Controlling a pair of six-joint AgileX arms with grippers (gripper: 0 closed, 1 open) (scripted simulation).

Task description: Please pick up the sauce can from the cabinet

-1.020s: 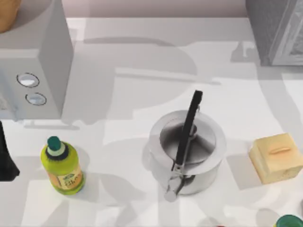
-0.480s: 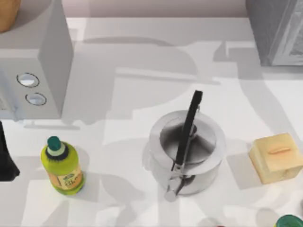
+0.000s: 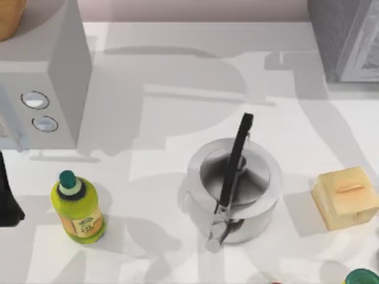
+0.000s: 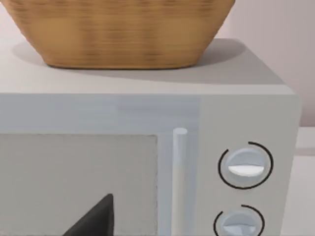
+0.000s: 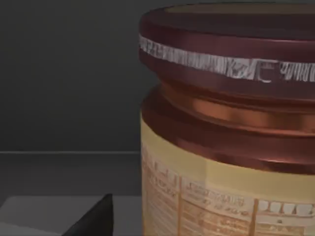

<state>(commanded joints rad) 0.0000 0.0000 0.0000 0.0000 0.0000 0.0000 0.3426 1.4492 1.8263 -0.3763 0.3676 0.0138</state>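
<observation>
Step in hand, by the look of it: the final reach into the cabinet (image 3: pixel 346 41), at the upper right of the top view. Beyond the pot (image 3: pixel 234 189) at mid-frame and the yellow block (image 3: pixel 344 197) at right on the counter (image 3: pixel 177 77).

In the right wrist view, the can (image 5: pixel 221 123) looms close ahead of the right pincer (image 5: pixel 93 219), against the dark inside wall. Stands on the shelf (image 5: pixel 49 172), not yet lifted. Open or closed: cannot tell for this pincer. Same for the left pincer (image 4: pixel 93 219), parked facing the microwave (image 4: pixel 147 162) at the counter's left.

Upright can, dark-red lid up, tan label side toward the camera. Long axis vertical, though short and stout. Round all about, so probably no better side for a grip.

To do it well, likely:
- Come in level and slow, centred on the can, not off to one flank.
- Straddle the label band below the lid's shoulder, where the wall runs straight; the stepped rim would probably slip.
- Close squarely across the widest part, then raise just off the shelf before drawing straight out.
- Mind the cabinet's walls on the way back, and keep the can upright.
</observation>
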